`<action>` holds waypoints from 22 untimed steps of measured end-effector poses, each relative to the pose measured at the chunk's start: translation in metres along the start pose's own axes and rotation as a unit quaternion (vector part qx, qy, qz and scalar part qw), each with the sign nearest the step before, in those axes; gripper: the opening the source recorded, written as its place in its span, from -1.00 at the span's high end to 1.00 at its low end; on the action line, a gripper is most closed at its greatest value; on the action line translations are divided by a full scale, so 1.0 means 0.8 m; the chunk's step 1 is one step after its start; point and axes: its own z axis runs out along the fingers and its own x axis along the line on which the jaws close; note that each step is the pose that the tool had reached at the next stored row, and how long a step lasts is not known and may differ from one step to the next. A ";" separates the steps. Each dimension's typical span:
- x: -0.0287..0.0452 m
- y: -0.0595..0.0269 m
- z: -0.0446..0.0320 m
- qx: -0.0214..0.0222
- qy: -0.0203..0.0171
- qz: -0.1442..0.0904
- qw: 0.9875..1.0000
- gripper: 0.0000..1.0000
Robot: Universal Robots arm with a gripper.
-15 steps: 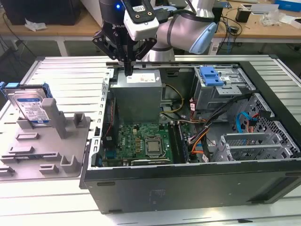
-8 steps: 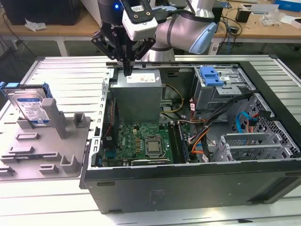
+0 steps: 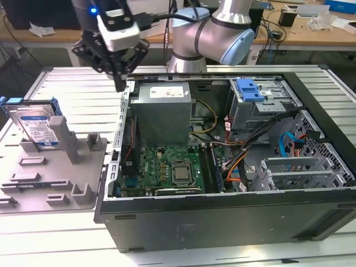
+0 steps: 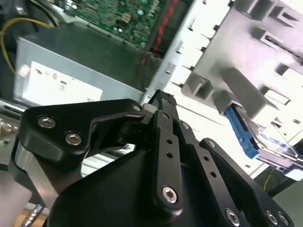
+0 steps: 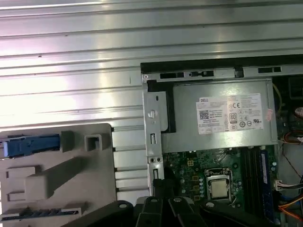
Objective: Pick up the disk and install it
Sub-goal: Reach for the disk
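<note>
The disk (image 3: 35,127) is a silver drive with a white-and-blue label and a blue frame. It stands on edge, leaning in a slot of the grey fixture (image 3: 61,178) at the exterior view's left. Its blue frame also appears in the second wrist view (image 4: 240,133) and the first wrist view (image 5: 31,145). My gripper (image 3: 119,84) hangs above the open computer case's wall nearest the fixture, to the disk's right and higher than it. Its black fingers (image 4: 163,100) are pressed together, shut on nothing. The fingertips (image 5: 158,183) point down at the case edge beside the motherboard.
The open computer case (image 3: 222,217) holds a grey power supply (image 3: 164,114), a green motherboard (image 3: 167,169), cables and a drive cage with a blue bracket (image 3: 250,89). The fixture has several upright grey blocks. A slatted metal table (image 3: 72,78) lies beneath everything.
</note>
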 end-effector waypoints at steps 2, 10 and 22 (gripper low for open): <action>0.0208 -0.001 0.0018 0.000 0.000 0.000 1.000 0.79; 0.0876 0.000 0.0084 0.000 0.000 0.000 1.000 0.79; 0.1735 0.020 0.0189 0.000 0.000 0.000 1.000 0.79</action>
